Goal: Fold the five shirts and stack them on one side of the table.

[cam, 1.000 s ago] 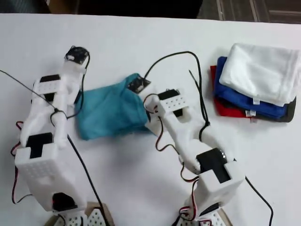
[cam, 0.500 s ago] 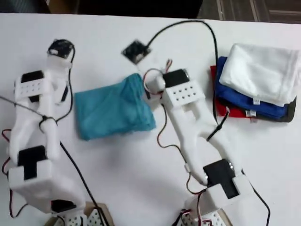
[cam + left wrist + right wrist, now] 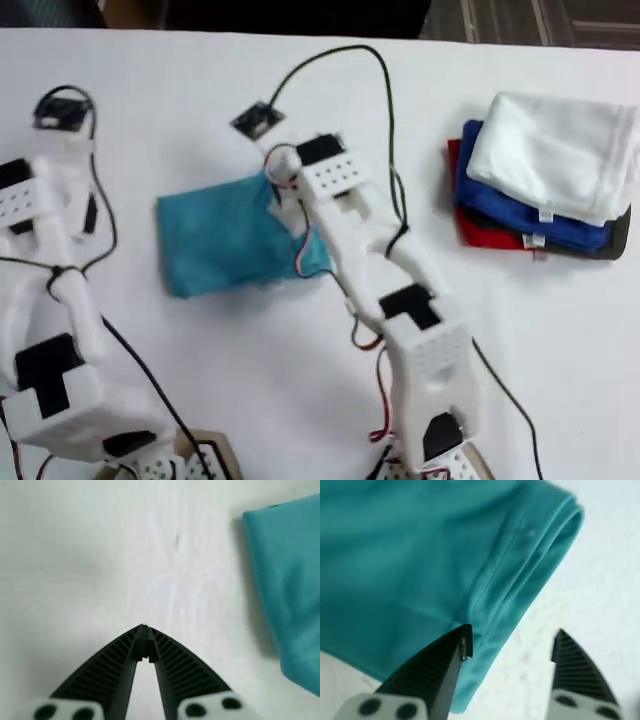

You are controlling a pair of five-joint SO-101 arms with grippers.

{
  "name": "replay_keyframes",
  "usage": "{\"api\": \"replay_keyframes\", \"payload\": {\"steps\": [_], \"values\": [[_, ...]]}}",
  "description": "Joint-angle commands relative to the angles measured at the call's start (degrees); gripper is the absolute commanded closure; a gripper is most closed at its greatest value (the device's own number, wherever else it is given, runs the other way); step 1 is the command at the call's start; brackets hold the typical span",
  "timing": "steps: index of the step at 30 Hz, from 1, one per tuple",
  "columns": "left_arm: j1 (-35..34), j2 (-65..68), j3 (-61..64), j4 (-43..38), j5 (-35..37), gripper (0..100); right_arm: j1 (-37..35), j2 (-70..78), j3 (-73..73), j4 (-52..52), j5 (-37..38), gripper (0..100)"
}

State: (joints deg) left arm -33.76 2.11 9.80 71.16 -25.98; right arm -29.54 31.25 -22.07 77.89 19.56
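A folded teal shirt [image 3: 225, 240] lies left of the table's middle. My right arm [image 3: 335, 185] reaches over its right edge. In the right wrist view my right gripper [image 3: 512, 647] is open: one finger rests on the teal shirt [image 3: 420, 555] by its folded edge, the other hangs over bare table. My left arm [image 3: 40, 190] stands at the far left, apart from the shirt. My left gripper [image 3: 144, 632] is shut and holds nothing, low over white table, with the teal shirt [image 3: 287, 590] off to one side. A stack of folded shirts [image 3: 550, 165] sits at the right, white on top of blue, red and black.
The white table [image 3: 200, 70] has free room at the back and along the front between the arm bases. A black cable loops from the right arm over the table behind the teal shirt. The table's far edge runs along the top.
The right arm has swung left, and its gripper now sits over the teal shirt's right edge. The left arm has drawn away from the shirt to the far left.
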Motion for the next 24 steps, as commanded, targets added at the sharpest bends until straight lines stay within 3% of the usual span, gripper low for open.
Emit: {"api": "replay_keyframes", "payload": {"steps": [1, 7, 24], "values": [[-1.85, -3.43, -0.22, 0.62, 0.18, 97, -0.48, 1.45, -9.76, 1.80, -5.45, 71.1], [-2.73, -3.43, -0.13, 0.62, -1.58, 97, -1.63, 7.78, -19.08, 6.64, -12.13, 71.6], [-5.27, -3.43, -0.13, 0.62, -2.90, 97, -3.12, 22.90, -19.87, 11.91, -11.96, 71.3]]}}
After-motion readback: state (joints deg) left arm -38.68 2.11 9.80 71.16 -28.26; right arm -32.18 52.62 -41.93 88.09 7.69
